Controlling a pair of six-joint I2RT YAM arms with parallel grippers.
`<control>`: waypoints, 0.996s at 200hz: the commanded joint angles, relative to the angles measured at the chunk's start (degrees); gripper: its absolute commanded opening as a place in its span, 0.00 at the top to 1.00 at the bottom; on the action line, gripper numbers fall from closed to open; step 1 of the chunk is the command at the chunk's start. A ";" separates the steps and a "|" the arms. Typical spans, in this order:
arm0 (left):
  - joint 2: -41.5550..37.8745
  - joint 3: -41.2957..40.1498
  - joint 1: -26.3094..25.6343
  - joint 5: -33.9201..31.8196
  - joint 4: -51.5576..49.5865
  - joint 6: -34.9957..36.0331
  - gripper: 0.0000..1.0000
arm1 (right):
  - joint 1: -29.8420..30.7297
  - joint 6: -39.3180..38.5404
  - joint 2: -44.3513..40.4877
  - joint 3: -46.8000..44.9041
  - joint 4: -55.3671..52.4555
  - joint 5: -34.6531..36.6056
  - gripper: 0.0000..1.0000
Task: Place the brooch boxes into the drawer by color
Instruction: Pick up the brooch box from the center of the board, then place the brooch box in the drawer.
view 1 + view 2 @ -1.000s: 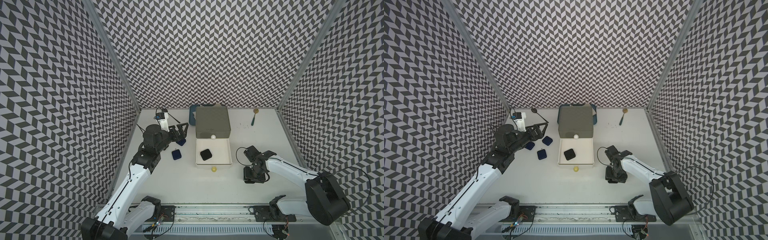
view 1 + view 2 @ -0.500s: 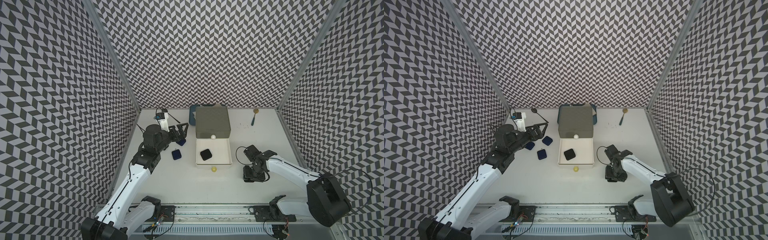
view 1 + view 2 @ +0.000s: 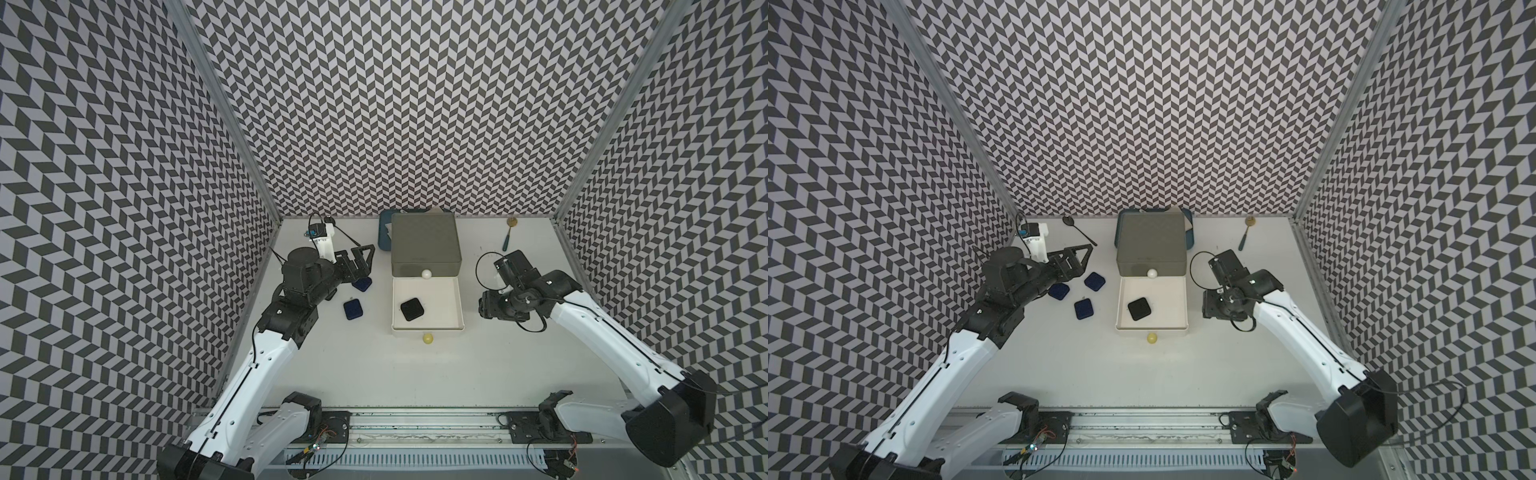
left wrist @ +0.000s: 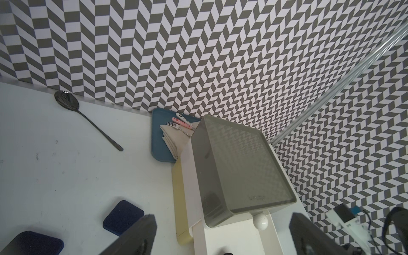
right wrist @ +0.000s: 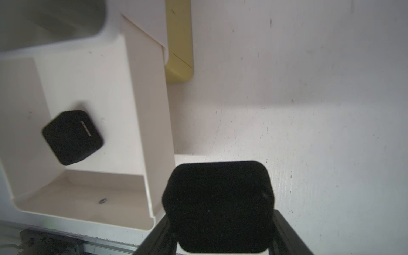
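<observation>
while the right hand [image 5: 221,220] is clamped on a black brooch box [image 5: 218,198], the white drawer [image 5: 145,110] with another black box [image 5: 71,136] sits just beside it. the left hand [image 4: 223,218] is spread apart, navy boxes [image 4: 123,217] near it.

Box [image 3: 412,309] in open drawer [image 3: 440,297] (three others [image 3: 1094,281] [image 3: 1058,291] [image 3: 1084,309] on table [image 3: 1059,365], left)

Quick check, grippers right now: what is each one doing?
Left gripper: open, holding nothing.
Right gripper: closed on a black brooch box.

White table [image 3: 1059,365] with a drawer chest [image 3: 1150,245], blue tray [image 4: 159,136], three navy boxes [image 3: 1084,309], two spoons [image 4: 66,100]
</observation>
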 commanded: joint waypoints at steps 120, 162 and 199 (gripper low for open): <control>-5.99 4.30 -0.12 -2.49 -9.38 -0.34 0.00 | 18.53 -0.13 14.93 18.54 -1.19 5.00 0.60; -6.27 4.91 -0.12 -2.78 -10.45 -0.36 0.00 | 18.70 -0.17 19.15 19.23 2.41 4.24 0.59; -6.27 5.11 -0.12 -2.69 -10.20 -0.77 0.00 | 18.70 -0.87 21.82 18.31 3.62 4.90 0.59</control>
